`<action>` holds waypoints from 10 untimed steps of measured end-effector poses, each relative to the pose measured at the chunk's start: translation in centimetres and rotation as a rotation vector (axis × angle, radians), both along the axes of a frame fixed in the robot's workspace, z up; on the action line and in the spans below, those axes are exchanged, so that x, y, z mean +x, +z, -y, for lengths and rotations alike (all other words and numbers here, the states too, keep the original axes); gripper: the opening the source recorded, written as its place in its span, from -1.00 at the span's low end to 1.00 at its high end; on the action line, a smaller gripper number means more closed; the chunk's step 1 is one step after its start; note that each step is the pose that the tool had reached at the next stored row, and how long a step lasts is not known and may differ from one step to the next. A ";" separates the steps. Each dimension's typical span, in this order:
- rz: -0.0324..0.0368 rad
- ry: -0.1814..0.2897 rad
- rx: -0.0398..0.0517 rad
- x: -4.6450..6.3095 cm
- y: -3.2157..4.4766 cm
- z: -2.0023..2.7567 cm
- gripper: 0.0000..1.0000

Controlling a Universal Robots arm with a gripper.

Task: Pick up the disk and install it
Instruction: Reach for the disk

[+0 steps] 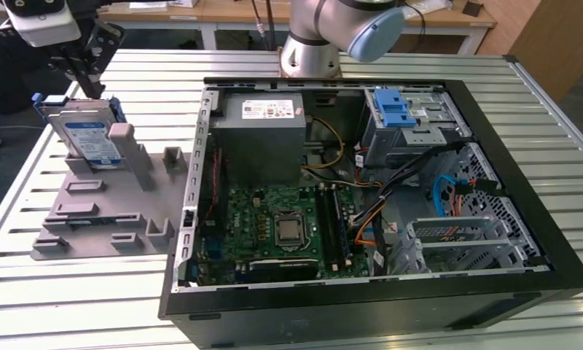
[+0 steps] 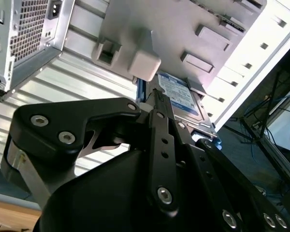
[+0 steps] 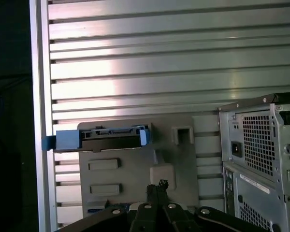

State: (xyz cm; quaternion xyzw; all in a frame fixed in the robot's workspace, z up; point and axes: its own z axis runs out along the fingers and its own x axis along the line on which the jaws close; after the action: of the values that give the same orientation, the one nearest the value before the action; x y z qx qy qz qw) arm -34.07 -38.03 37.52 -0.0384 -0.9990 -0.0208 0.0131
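End effector (image 3: 157, 185) (closed) hangs close by the upright disk (image 1: 85, 135).

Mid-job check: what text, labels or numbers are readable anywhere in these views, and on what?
No text can be read.
Blue-and-white label on the disk: print too small.
White sticker on the grey box: print too small.
Pale sticker on the case back, first wrist view: blurred.
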 end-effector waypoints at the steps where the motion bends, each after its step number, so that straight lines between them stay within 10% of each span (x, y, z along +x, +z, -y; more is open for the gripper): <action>1: 0.0000 0.000 0.0000 -0.3 -0.05 -0.16 -0.79; 10: 0.0000 0.000 0.0000 -3.0 -0.43 -1.29 -0.79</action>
State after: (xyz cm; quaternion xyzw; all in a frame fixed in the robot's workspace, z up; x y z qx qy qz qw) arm -37.11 -36.74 37.09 -0.0384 -0.9990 -0.0208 0.0131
